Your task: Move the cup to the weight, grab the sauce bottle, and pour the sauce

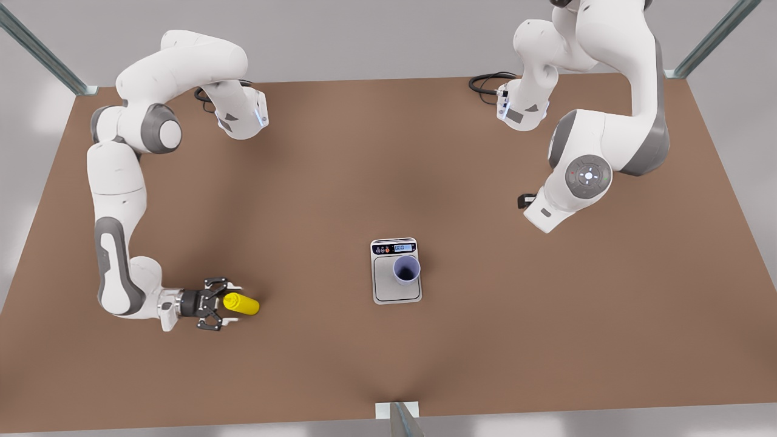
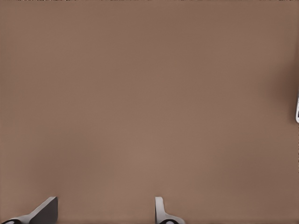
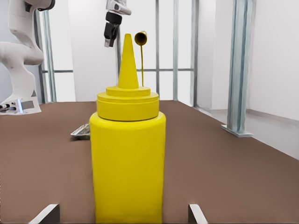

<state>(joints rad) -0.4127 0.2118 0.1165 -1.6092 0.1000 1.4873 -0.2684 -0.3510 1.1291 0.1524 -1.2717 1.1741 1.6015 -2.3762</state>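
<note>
The lavender-blue cup stands upright on the weight, a flat silver scale at the table's middle, toward the plate's right side in the front view. The yellow sauce bottle is at the front view's left, upright in the right wrist view. My right gripper is open around it, one finger on each side with gaps to the bottle. My left gripper waits open above bare table at the front view's right. The weight's edge shows behind the bottle.
The brown table has wide free room around the weight. Both arm bases stand at the far edge, with black cables beside them. Metal frame posts mark the corners. A white sliver shows at the left wrist view's border.
</note>
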